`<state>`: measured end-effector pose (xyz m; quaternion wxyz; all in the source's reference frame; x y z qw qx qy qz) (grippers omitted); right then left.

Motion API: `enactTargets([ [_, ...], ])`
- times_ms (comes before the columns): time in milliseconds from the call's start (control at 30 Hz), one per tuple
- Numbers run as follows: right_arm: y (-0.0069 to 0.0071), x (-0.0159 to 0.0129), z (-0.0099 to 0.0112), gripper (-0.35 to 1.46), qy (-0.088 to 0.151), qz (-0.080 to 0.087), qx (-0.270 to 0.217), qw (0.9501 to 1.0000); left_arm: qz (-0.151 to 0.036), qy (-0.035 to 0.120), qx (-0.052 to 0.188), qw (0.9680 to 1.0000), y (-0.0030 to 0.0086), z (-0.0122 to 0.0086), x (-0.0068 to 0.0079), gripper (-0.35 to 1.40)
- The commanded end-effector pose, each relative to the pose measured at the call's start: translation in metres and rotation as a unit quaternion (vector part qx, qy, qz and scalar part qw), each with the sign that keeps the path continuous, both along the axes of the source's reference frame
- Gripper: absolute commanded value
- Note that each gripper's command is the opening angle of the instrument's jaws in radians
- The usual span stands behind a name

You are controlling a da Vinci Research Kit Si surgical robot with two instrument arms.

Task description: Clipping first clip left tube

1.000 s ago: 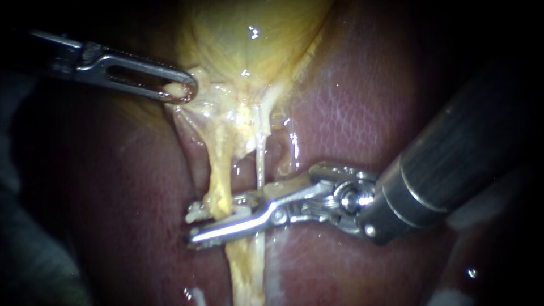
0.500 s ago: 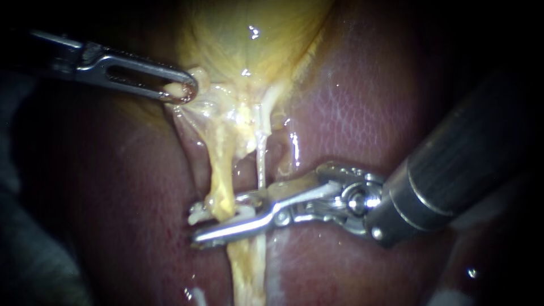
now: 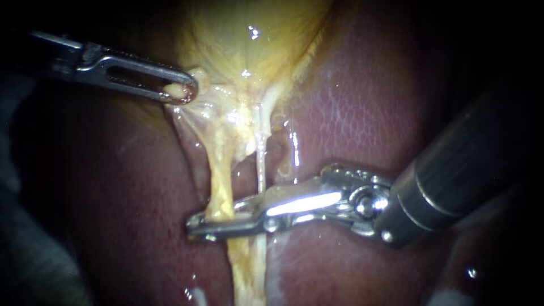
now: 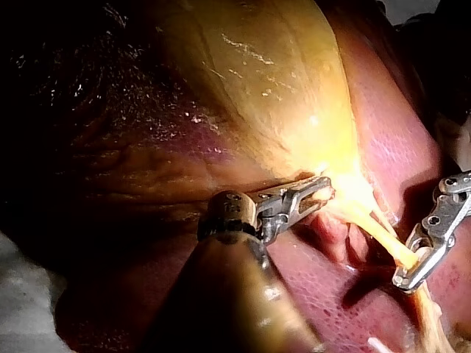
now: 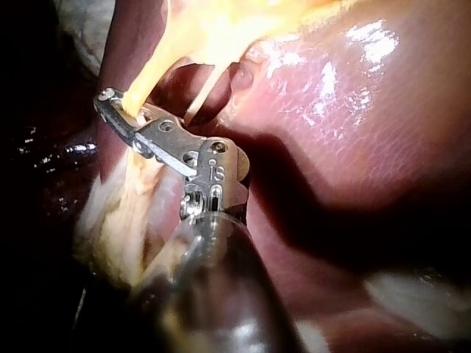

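Observation:
The yellow gallbladder [image 3: 255, 39] narrows downward into two strands over the red liver [image 3: 351, 113]. The thick yellow left tube [image 3: 221, 175] runs down beside a thin pale right tube [image 3: 261, 164]. My right instrument [image 3: 218, 222] reaches across from the right, and its long jaws lie pressed together across the left tube, shut on it. In the right wrist view the same jaws [image 5: 121, 118] clamp the yellow strand. Any clip inside them is hidden. My left instrument [image 3: 180, 90] holds a nub of tissue at the gallbladder's neck with its slotted jaws [image 4: 313, 193] and pulls it to the left.
The thin right tube passes behind the right instrument's jaws, near their hinge. The thick dark shaft [image 3: 464, 170] fills the right side. A small white scrap [image 3: 195, 294] lies low on the liver. Dark cloth borders the left edge.
The right instrument's jaws have closed onto the left tube. The gap and the white clip seen between them earlier no longer show. The left instrument has held still.

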<state>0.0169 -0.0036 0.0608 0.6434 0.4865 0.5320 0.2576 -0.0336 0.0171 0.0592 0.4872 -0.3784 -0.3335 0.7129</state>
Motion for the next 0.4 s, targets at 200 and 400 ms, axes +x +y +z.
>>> enactTargets([
  [200,-0.0002,0.0001,-0.0002,-0.35,-0.002,0.000,-0.001,1.0000,0.000,0.000,0.000,1.0000,0.0000,0.0000,0.0000,-0.35],
  [400,-0.0002,0.0001,0.0000,-0.35,-0.002,0.000,-0.001,1.0000,0.000,0.000,0.000,1.0000,0.0000,0.0000,0.0000,-0.35],
])
